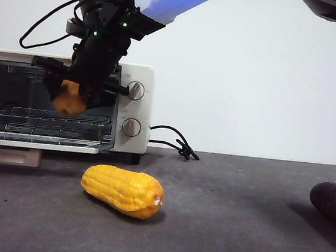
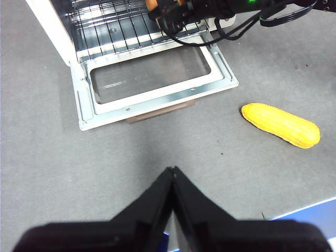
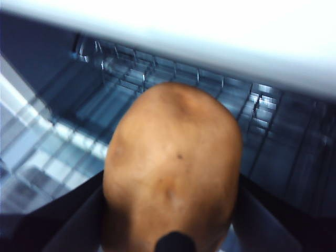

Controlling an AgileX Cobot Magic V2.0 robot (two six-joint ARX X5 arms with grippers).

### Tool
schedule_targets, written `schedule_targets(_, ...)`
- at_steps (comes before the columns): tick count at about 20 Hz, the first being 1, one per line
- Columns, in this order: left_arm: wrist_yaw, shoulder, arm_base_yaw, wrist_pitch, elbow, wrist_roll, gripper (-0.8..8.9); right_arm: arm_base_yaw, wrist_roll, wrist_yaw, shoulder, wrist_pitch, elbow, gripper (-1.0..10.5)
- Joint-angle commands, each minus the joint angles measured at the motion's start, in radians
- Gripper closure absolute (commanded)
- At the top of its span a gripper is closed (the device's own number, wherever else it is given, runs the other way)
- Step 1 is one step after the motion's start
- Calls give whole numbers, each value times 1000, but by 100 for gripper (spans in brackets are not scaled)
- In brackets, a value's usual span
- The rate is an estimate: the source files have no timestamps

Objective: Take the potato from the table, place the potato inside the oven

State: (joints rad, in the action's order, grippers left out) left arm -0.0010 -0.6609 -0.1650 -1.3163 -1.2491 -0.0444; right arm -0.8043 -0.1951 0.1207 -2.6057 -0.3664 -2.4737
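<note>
The orange-brown potato (image 1: pixel 68 102) hangs in my right gripper (image 1: pixel 74 101), which is shut on it at the open mouth of the cream-white oven (image 1: pixel 138 75), just above the wire rack (image 1: pixel 55 116). The right wrist view is filled by the potato (image 3: pixel 173 173) with the oven's rack (image 3: pixel 157 68) behind it. From the left wrist view, the oven (image 2: pixel 52 26) has its door (image 2: pixel 152 79) folded down flat, and the right gripper (image 2: pixel 173 10) reaches over the rack, with a sliver of the potato (image 2: pixel 151 4) showing. My left gripper (image 2: pixel 172 176) is shut and holds nothing, above the grey table (image 2: pixel 63 173).
A yellow corn cob (image 1: pixel 123 190) lies on the table in front of the oven, also visible as the corn cob (image 2: pixel 281 125) in the left wrist view. A dark purple sweet potato (image 1: pixel 333 202) sits at the right edge. The oven's black cord (image 1: pixel 175 142) trails behind.
</note>
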Motion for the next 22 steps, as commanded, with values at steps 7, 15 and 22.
schedule_targets(7,1,4,-2,2,-2,-7,818,1,-10,11,-23,31,5,448)
schedule_targets(15,8,4,-2,1,-2,-3,818,0,-7,29,-23,36,5,401)
schedule_targets(22,8,4,-2,1,-2,-9,818,-10,-78,39,-22,-132,-74,402)
